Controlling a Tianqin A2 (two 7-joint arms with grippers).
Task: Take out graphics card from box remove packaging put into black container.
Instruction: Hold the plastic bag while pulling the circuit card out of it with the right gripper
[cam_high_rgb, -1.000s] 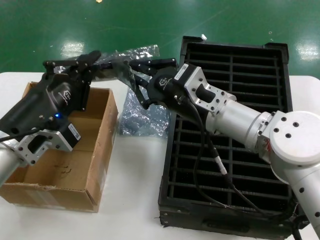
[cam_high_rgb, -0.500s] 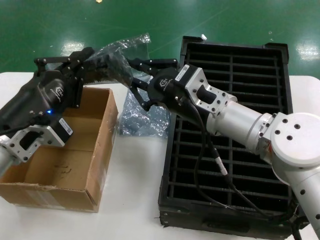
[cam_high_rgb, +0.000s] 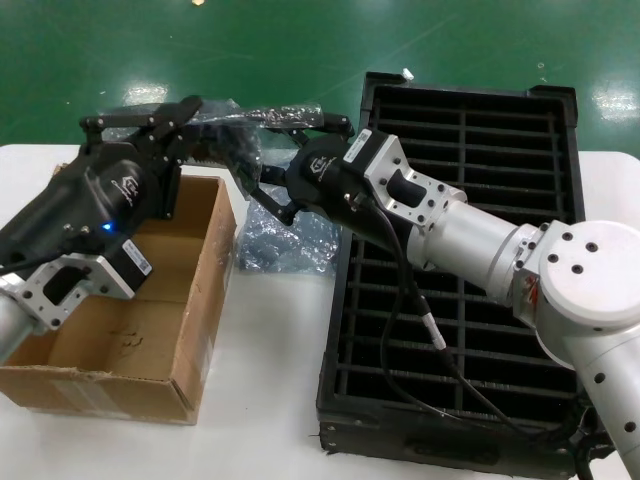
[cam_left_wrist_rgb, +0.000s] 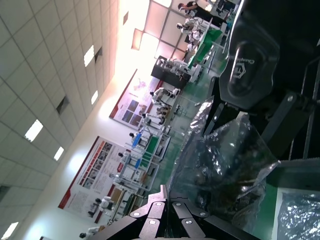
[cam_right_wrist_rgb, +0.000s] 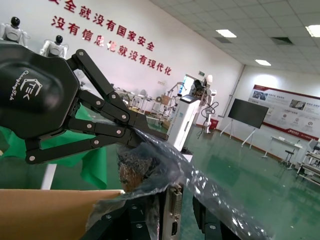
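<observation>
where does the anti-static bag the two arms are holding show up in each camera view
Head view: the packaging hangs in the air between the left pincer and the right pincer, above the box's far corner.
Left wrist view: the packaging fills the middle, crinkled.
Right wrist view: the packaging drapes across the lower middle, over a white port.
Shared landmark: the left pincer, dark and linked, touching the bag.
</observation>
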